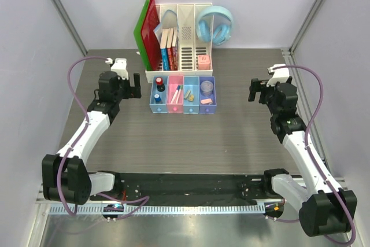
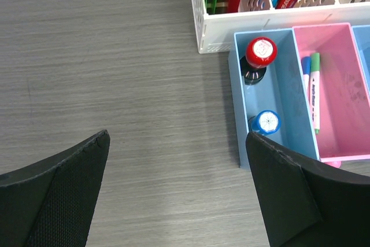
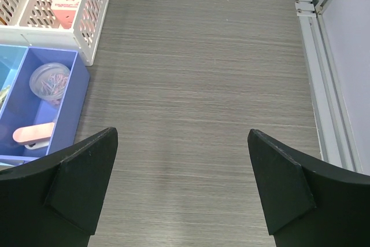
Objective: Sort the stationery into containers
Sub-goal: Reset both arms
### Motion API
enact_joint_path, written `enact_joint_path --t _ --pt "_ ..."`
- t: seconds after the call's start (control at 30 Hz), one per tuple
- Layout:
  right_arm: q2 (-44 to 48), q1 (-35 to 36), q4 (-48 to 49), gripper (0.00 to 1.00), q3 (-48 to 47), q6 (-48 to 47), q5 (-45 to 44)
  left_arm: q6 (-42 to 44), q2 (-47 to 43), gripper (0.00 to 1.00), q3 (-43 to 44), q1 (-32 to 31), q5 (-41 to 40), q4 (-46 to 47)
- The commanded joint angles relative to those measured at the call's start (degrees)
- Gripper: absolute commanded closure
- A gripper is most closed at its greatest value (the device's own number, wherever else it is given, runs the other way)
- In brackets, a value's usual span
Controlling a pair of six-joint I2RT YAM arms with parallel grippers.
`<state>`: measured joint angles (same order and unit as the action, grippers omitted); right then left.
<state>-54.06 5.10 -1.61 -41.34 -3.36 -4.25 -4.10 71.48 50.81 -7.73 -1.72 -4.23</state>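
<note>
The four joined trays [image 1: 184, 110] stand at the table's back middle. The left light blue tray [image 2: 238, 114] holds a black red-topped stamp [image 2: 261, 53] and a blue-topped round piece [image 2: 267, 122]. The pink tray [image 2: 347, 102] holds two white markers [image 2: 314, 93], one green-capped and one blue-capped. The third tray holds tan erasers [image 1: 191, 98]. The purple-blue tray [image 3: 23, 102] holds a round clear piece [image 3: 50, 79] and a pink stapler [image 3: 34, 135]. My left gripper [image 2: 178, 137] is open and empty over bare table left of the trays. My right gripper [image 3: 182, 132] is open and empty to their right.
A tall white slotted organizer [image 1: 179, 56] stands right behind the trays with books, red and green folders [image 1: 147, 30] and a pink box [image 3: 65, 1]. Light blue headphones [image 1: 214, 25] hang on its right end. A metal rail [image 3: 315, 67] runs along the table's right edge.
</note>
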Motion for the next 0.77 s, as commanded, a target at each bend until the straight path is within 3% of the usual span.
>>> enact_joint_path --t 0.0,0.73 --pt "0.01 -0.27 4.86 0.0 1.18 1.25 -0.67 -0.65 0.41 0.0 -0.36 0.52 -1.09 5.72" --pt "-0.17 -0.18 3.72 0.01 0.47 0.28 -1.91 -1.0 0.76 0.0 0.08 1.57 -1.1 4.84"
